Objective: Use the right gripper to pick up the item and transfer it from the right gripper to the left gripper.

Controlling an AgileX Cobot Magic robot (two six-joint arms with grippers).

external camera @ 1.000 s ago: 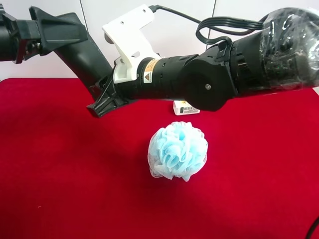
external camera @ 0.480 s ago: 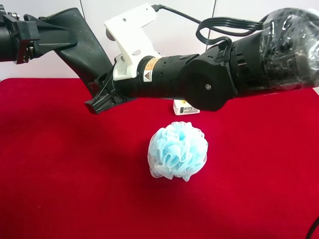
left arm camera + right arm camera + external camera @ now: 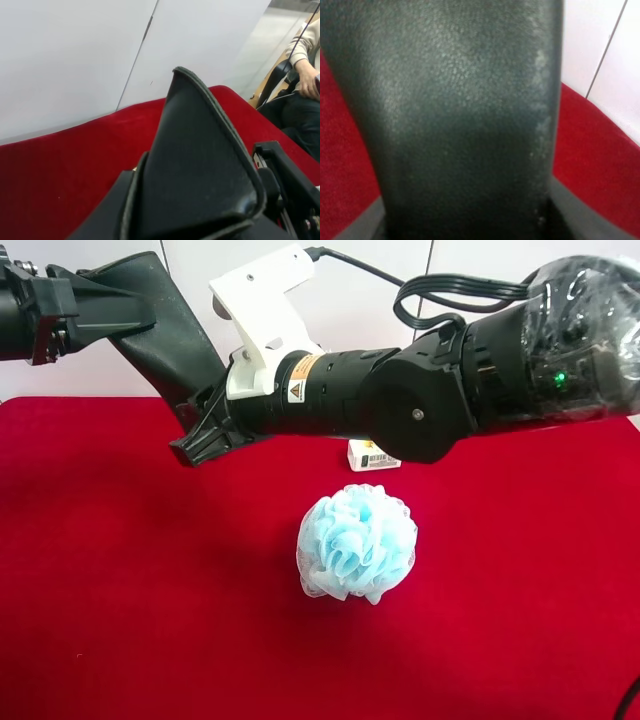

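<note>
The item (image 3: 175, 335), a flat dark grey-black case, hangs in the air above the red table, held between both arms. My right gripper (image 3: 200, 440), on the bulky arm with the white bracket, is shut on its lower end. The case fills the right wrist view (image 3: 460, 125). My left gripper (image 3: 65, 305), at the exterior high view's upper left, is closed on the case's upper flap. That flap shows as a dark wedge in the left wrist view (image 3: 200, 165), where the left fingers are mostly hidden.
A light-blue mesh bath pouf (image 3: 357, 543) sits mid-table on the red cloth (image 3: 120, 590). A small white-and-yellow box (image 3: 372, 457) lies behind it, under the right arm. A white wall stands behind. A seated person (image 3: 305, 75) is off to one side.
The right gripper has lifted the case's lower end slightly, and the upper flap has tilted and flattened at the left gripper. Both arms have barely moved in the last half second.
</note>
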